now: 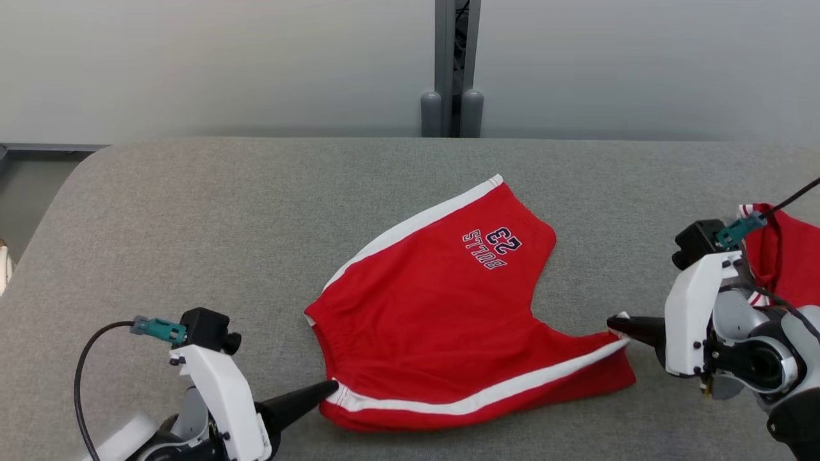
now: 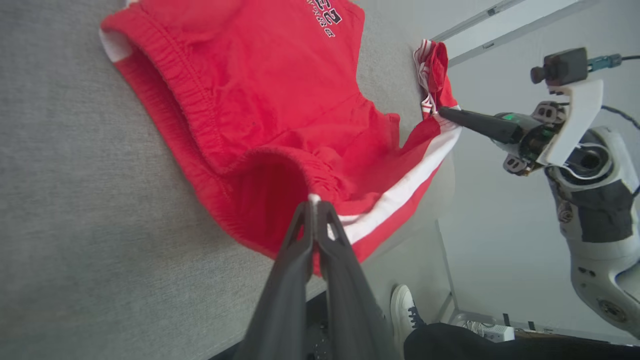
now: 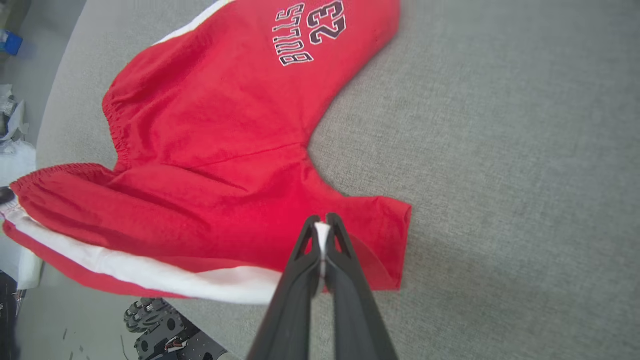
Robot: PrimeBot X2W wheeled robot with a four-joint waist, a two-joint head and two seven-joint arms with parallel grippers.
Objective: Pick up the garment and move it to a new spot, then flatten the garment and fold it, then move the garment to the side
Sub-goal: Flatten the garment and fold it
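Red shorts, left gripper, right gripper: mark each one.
red shorts [image 1: 442,301], head view, middle of the red front panel
left gripper [image 2: 313,201], left wrist view, between fingers shut on the waistband
right gripper [image 3: 322,223], right wrist view, between fingers shut on the leg hem

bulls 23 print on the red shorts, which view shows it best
The right wrist view: the dark BULLS 23 print on the red white-striped fabric shorts reads sideways and large. The head view shows it whole but upside down and smaller; the left wrist view crops it at the top edge.

White wrist brackets [image 1: 218,390], black cameras [image 1: 204,323] (teal plugs [image 1: 160,330]), dark tapered tool fingers [image 1: 298,402]
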